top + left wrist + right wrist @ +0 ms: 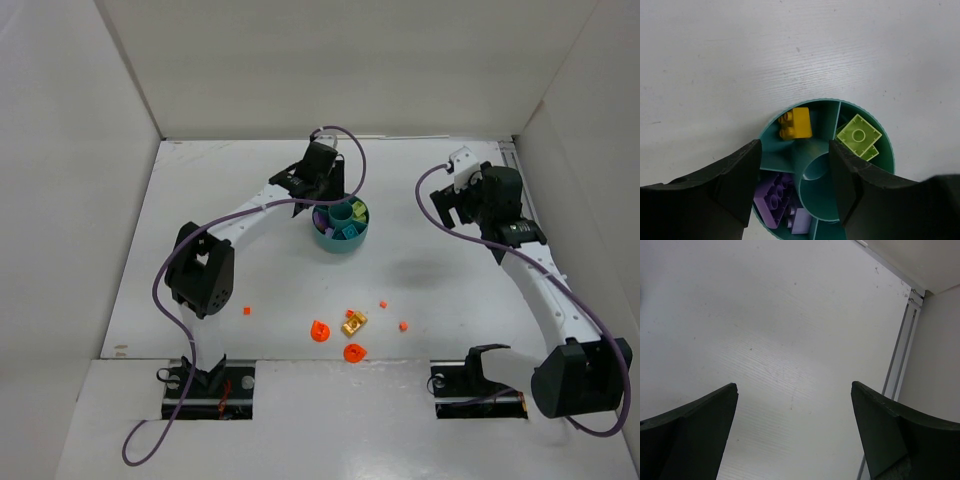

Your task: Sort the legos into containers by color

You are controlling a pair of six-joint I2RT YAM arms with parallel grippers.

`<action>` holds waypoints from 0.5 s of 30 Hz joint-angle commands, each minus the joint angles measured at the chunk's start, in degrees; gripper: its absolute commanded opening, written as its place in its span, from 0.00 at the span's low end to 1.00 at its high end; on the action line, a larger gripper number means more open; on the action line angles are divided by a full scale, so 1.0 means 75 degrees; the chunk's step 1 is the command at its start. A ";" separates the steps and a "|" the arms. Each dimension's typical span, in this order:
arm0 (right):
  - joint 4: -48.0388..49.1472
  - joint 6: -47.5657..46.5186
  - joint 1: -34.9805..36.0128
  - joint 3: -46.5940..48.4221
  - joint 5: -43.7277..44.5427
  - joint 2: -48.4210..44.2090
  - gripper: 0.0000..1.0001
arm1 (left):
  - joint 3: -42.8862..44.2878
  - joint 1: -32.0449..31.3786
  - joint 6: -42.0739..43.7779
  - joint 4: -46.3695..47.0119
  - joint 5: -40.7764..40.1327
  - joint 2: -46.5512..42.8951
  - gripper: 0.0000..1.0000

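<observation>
The teal dish (341,240) stands at mid-table, its containers ringing a centre cup (821,186). In the left wrist view one section holds a yellow brick (796,122), another has lime green plates (858,135), and a third has purple bricks (771,196). My left gripper (795,145) hangs right over the dish, open, with nothing between its fingers. On the near table lie orange round pieces (319,331), tiny orange dots (403,326) and a gold piece (354,323). My right gripper (794,387) is open wide over bare table at the far right.
White walls close in the table on the left, back and right. A metal rail (900,355) runs along the right wall close to my right gripper. The left arm's purple cable (345,150) loops above the dish.
</observation>
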 commanded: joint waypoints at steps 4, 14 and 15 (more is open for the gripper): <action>0.0112 -0.0187 -0.0038 0.0141 -0.0602 -0.0176 1.00 | 0.0202 0.0032 -0.0042 -0.0079 -0.0133 -0.0452 0.61; -0.0555 -0.0387 0.2969 0.0117 -0.0990 -0.0107 1.00 | -0.1869 0.0032 -0.0651 0.0319 -0.0695 -0.2712 1.00; -0.0637 -0.0387 0.3762 0.0024 -0.0991 -0.0014 1.00 | -0.2139 0.0032 -0.0756 0.0400 -0.0788 -0.3190 1.00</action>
